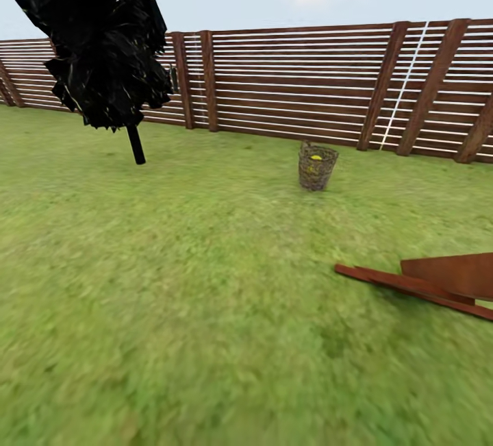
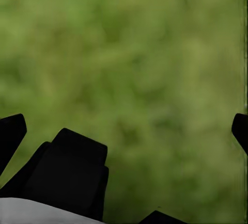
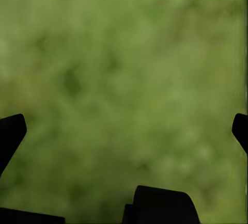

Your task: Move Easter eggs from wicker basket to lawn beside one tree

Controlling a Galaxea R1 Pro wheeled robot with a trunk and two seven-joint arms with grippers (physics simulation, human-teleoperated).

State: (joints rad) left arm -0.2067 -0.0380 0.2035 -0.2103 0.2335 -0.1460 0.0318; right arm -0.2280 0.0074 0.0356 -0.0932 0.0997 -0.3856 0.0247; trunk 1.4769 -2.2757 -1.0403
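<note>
Approach step: woven brown wicker basket [image 1: 317, 166] well ahead on mottled green lawn [image 1: 192, 309], yellow egg [image 1: 315, 157] inside. Both hands [image 2: 124, 131] [image 3: 124, 131] spread wide, empty. Next: drive closer.

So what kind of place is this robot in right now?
It looks like a fenced garden: a wide lawn, a slatted wooden fence along the back, a dark tree, and a wicker basket standing on the grass.

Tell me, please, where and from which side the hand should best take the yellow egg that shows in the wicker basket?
Probably from straight above. The wicker basket stands upright and open-topped on the lawn, so only the egg's upper part is reachable; pinch across its sides.
</note>
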